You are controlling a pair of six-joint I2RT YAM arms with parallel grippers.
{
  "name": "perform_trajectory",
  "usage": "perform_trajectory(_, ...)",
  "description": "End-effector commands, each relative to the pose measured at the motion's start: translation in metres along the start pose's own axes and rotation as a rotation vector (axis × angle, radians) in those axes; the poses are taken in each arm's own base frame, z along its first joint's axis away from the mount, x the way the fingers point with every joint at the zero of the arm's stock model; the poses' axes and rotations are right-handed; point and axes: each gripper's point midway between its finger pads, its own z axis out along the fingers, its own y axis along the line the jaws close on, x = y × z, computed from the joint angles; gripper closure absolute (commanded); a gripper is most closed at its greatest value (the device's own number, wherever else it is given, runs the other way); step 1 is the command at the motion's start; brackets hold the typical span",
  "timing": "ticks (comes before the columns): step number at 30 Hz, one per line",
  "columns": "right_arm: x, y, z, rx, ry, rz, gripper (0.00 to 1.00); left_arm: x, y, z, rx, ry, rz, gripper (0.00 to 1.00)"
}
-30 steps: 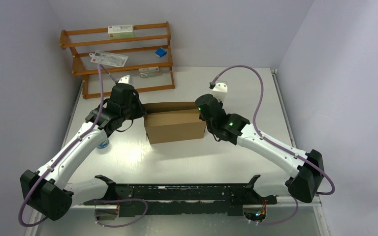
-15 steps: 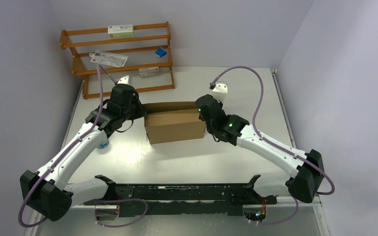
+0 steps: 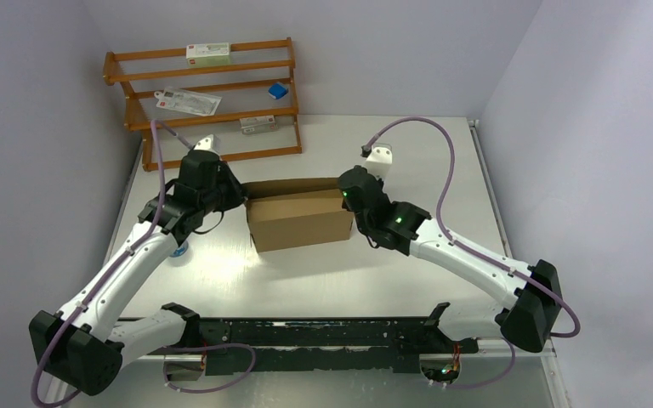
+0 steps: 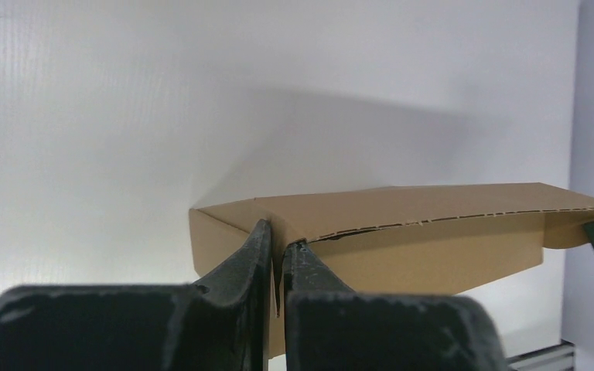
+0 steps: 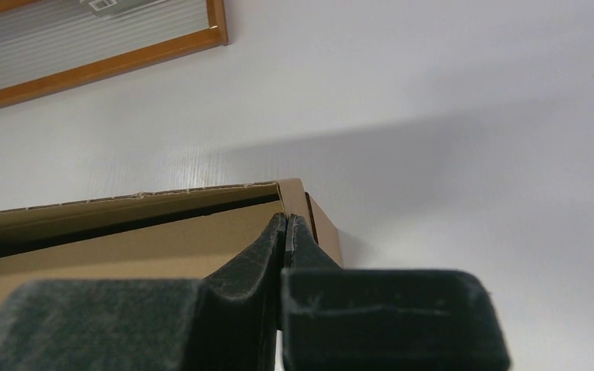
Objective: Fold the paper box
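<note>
Box hangs in the air above the white table's middle, left gripper (image 4: 277, 259) and right gripper (image 5: 285, 232) each clamped on an end wall; best moved evenly, lest the cardboard crease.

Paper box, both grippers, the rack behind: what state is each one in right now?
paper box: erected into a box shape, top not closed flat, a dark gap under the top panel.
left gripper: shut on the paper box's left end.
right gripper: shut on the paper box's right end.
wooden rack: standing behind the box, touched by neither arm.
</note>
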Motion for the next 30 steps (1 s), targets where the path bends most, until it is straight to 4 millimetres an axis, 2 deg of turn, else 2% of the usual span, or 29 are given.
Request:
perform_trajectory(1,0.04,-0.002,-0.001,-0.013,0.109,-0.039,1.0,0.013,-0.02,0.001,0.141,0.067,-0.12,0.93)
perform_trajectory(3,0.041,-0.001,-0.001,-0.018,0.113,-0.036,1.0,0.013,-0.023,0.002,0.16,0.082,-0.132,0.93)
perform_trajectory(8,0.044,0.001,0.0,-0.022,0.124,-0.042,1.0,-0.007,-0.028,-0.003,0.172,0.052,-0.114,0.92)
perform_trajectory(12,0.043,0.001,0.0,-0.026,0.116,-0.038,1.0,-0.006,-0.016,-0.002,0.139,0.051,-0.104,0.92)
perform_trajectory(20,0.041,-0.001,0.0,-0.021,0.104,-0.044,1.0,0.016,0.018,0.004,0.021,0.088,-0.03,0.94)
perform_trajectory(23,0.041,0.0,0.001,-0.022,0.105,-0.045,1.0,0.02,0.021,0.006,0.011,0.109,-0.005,0.93)
perform_trajectory(28,0.041,0.0,0.0,-0.021,0.108,-0.05,1.0,0.014,0.025,0.001,-0.035,0.131,0.054,0.89)
perform_trajectory(30,0.04,0.0,0.0,-0.024,0.105,-0.049,1.0,0.004,0.026,-0.003,-0.054,0.098,0.067,0.88)
